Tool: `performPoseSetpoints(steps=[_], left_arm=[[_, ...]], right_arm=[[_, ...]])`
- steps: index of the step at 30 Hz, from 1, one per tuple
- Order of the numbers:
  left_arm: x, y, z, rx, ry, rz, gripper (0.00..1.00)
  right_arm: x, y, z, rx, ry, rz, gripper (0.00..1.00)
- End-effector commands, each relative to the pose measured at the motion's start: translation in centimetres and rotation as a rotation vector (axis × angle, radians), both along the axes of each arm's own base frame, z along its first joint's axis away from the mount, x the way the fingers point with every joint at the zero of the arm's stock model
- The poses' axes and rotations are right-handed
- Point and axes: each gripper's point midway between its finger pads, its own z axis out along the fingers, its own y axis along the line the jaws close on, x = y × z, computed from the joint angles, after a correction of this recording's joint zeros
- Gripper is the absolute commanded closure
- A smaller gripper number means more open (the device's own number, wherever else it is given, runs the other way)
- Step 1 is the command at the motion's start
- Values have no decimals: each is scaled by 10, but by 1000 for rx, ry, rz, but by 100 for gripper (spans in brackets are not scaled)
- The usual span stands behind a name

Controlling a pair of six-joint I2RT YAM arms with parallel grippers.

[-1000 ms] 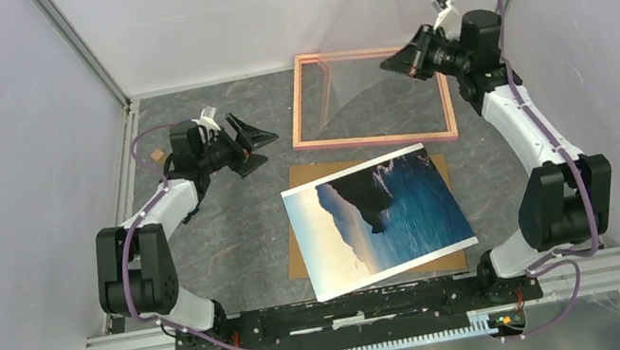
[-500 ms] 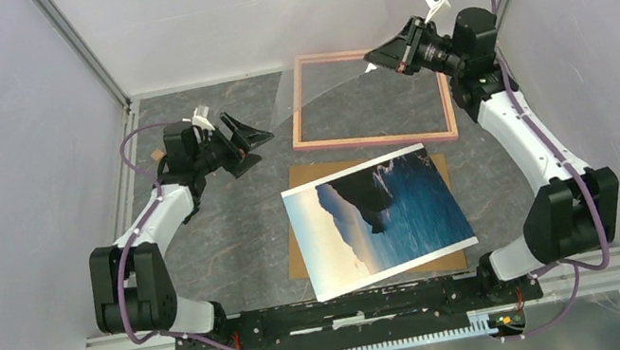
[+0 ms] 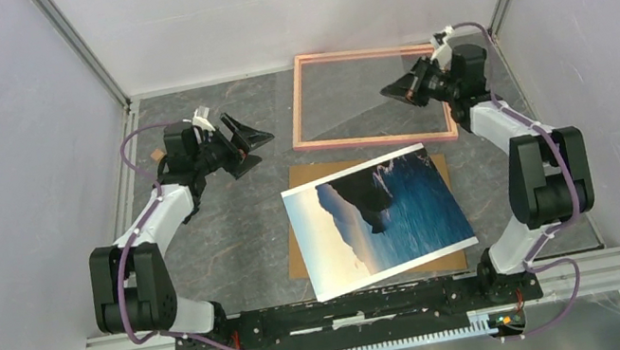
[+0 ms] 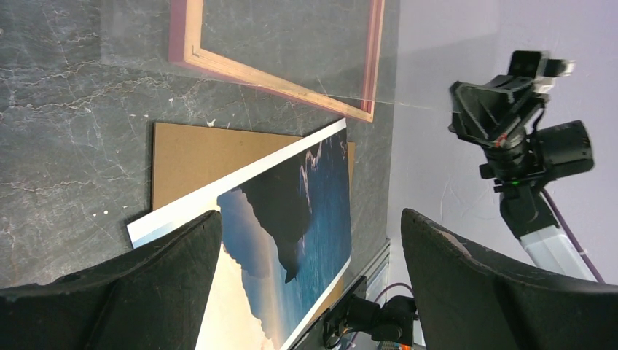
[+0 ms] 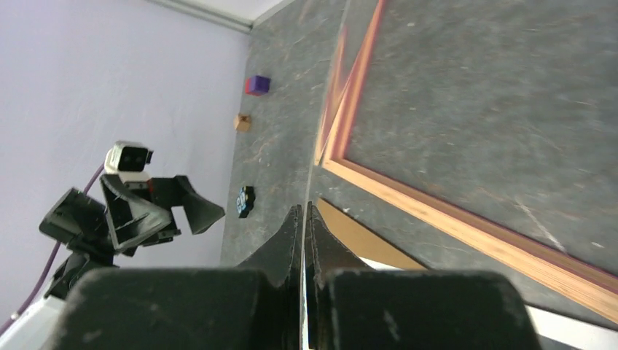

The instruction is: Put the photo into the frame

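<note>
Photo [image 3: 379,221] is left lying just nearside of the frame [image 3: 306,108], well apart from the wide-spread left gripper [image 3: 265,144]. Right gripper [image 3: 386,92] is clamped on a barely visible clear pane [image 4: 393,103].

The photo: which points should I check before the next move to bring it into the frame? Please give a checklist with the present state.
1. Face up, the photo rests on the brown backing board: ok.
2. No gripper touches the photo: ok.
3. The left gripper is open and empty: ok.
4. The right gripper is free to help: not ok, it is shut on the clear pane.
5. Flat position of the frame: ok.
6. Pane out of the frame opening: cannot tell.
</note>
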Motion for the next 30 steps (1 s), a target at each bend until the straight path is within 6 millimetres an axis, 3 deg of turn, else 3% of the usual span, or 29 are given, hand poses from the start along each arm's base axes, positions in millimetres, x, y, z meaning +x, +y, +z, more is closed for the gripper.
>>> performPoseSetpoints(steps=[1,6,11,30], left_arm=[[7,0,17,4,-79,-18,3],[8,-1,15,-7,-70,-20,3],[8,-1,14,-7,-69,-19,3],[8,-2,14,-11,-65,-23,3]], right_arm=[[8,-41,4,-17,-72,-63,100],[4,-55,-26,-33,-20,-52,100],[2,-64,-42,-32,12,-63,100],[1,-89,-65,-53,59,-140,100]])
